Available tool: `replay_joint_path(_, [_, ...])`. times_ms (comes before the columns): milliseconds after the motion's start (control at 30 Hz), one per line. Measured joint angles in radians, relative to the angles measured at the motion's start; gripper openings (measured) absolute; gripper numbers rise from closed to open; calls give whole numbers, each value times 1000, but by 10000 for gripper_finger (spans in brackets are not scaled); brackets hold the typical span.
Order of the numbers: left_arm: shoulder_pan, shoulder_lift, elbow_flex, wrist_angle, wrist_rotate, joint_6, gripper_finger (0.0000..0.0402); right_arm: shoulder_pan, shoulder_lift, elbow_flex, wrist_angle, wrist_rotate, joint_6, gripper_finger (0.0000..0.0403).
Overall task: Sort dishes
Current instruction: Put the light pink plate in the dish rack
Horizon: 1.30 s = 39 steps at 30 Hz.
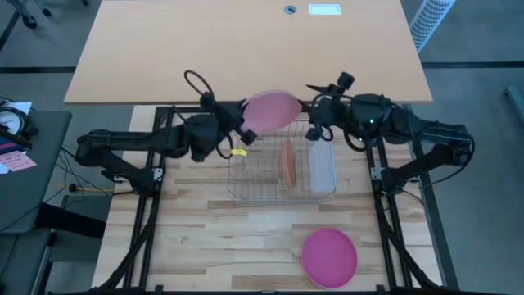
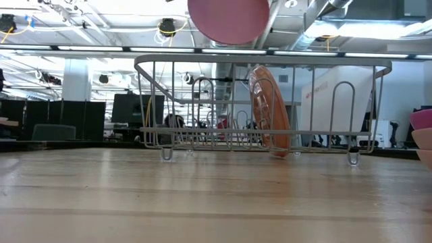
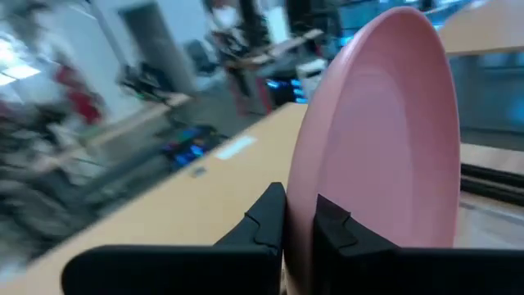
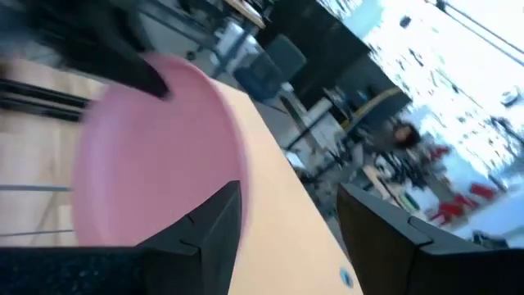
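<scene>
The left arm is reaching in from the left side, and its left gripper is up in the air with its two fingers squeezing tight on the edge of a pale pink plate. The right arm is reaching in from the right side. Its right gripper is up high, just beside the plate's other edge, with its fingers spread apart.
</scene>
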State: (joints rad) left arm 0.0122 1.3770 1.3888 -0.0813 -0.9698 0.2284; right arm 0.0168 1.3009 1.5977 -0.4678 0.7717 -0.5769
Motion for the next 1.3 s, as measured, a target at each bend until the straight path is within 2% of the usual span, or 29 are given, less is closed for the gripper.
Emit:
replay_joint_path(167, [-64,1,-3,69,-231,59,13,-77,15,0,-25,-161,25,202])
replay_joint_path(300, [-99,1,-3,139,-316,104,13,-122,44,0,15,-221,11,202])
replay_joint_path(500, [-106,1,-3,144,-296,86,13,-166,107,-1,81,-227,-55,200])
replay_joint_path(600, [-107,1,-3,141,-296,89,13,-180,128,-2,105,-228,-85,182])
replay_joint_path(933, [-111,2,-3,55,-300,58,13,-226,181,-1,169,-229,-128,47])
replay_joint_path(1033, [-111,1,-3,14,-292,29,13,-235,184,-1,169,-234,-123,16])
replay_joint_path(1100, [-110,1,-3,-30,-262,0,15,-238,185,-1,166,-233,-122,9])
replay_joint_path(1200, [-115,0,-3,-63,-205,-54,33,-242,186,-1,162,-231,-128,10])
replay_joint_path(1300, [-126,0,-3,-69,-161,-70,73,-242,186,-1,162,-227,-151,9])
